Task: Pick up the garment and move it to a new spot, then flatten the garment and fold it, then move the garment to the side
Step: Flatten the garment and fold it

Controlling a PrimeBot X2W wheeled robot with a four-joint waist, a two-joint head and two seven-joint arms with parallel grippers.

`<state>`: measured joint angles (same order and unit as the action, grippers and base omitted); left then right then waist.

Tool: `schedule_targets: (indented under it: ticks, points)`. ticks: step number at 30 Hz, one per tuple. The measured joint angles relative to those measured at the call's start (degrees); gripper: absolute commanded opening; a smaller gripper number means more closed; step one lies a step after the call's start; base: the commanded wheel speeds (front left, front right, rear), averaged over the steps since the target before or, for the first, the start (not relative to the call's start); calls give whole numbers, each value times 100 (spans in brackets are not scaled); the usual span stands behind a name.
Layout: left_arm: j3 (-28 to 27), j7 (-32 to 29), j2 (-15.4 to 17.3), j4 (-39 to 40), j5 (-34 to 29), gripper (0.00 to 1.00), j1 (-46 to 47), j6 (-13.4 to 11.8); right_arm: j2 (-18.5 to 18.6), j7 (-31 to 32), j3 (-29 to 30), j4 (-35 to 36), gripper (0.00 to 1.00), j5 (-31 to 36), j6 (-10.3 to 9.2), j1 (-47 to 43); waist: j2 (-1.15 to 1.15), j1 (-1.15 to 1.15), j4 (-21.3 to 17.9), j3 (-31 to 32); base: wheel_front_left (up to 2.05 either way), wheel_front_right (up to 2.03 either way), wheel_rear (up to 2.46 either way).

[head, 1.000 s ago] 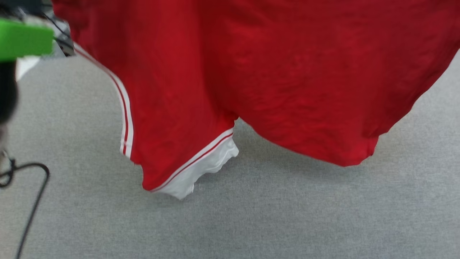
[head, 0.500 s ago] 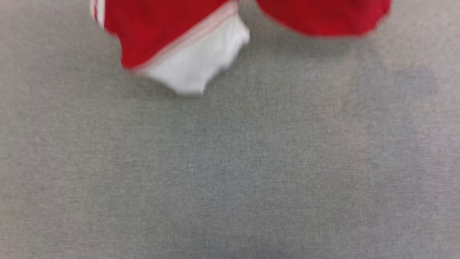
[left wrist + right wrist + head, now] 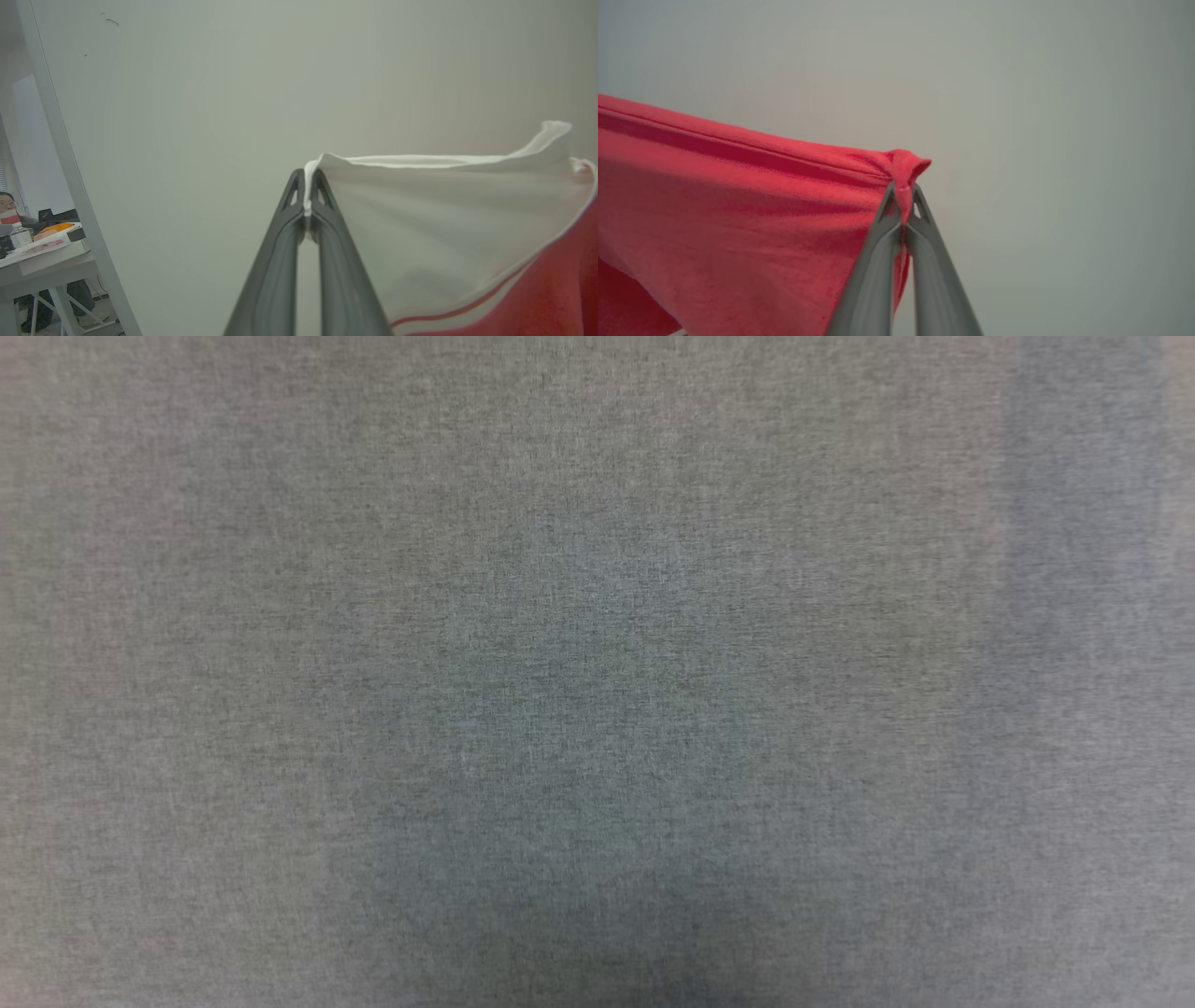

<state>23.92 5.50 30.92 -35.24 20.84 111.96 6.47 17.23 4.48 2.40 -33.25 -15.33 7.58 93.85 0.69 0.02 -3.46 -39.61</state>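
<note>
In the left wrist view, my left gripper [image 3: 307, 182] is shut on the edge of the white sleeve of the garment [image 3: 444, 224]. The sleeve stretches away to the right, with striped trim and red cloth below it. In the right wrist view, my right gripper [image 3: 903, 189] is shut on a bunched red corner of the garment [image 3: 738, 200]. From there the red cloth spreads taut to the left and hangs down. Both grippers hold the garment up in front of a pale wall.
The head view looks down on a grey cloth-covered surface [image 3: 597, 672]. In the left wrist view, a pale wall [image 3: 210, 116] stands behind with a grey post [image 3: 60, 154] at its left. Beyond the post are a desk [image 3: 42, 254] with a bottle and a seated person [image 3: 7, 205].
The whole head view has cleared. The hanging red garment, the green block and the black cable have slid out of it, leaving bare grey surface. My arms have moved.
</note>
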Motion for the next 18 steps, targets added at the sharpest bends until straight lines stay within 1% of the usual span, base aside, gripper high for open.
schedule_targets:
  ticks: [4, 8, 13, 18]
  points:
    - [67, 405, -171, -564, 124, 0, -122, 43, -120, -398, -182, -499, 0, 57, 0, 43, 0, 0, 51, -185, 0, 0, 0]
    - [175, 693, -350, -879, 300, 0, -626, 54, -164, -737, -347, -842, 0, 25, 0, -5, 0, 0, 174, -267, 0, 0, 0]
    - [320, 865, -587, -953, 441, 0, -1492, 66, -215, -1073, -709, -1180, 0, -218, -2, -410, 0, 0, 302, -267, 0, 0, 0]
    - [407, 912, -691, -757, 616, 0, -2497, 82, -263, -1260, -1273, -1329, 0, -594, -3, -1071, 0, -1, 342, -67, 0, 0, 0]
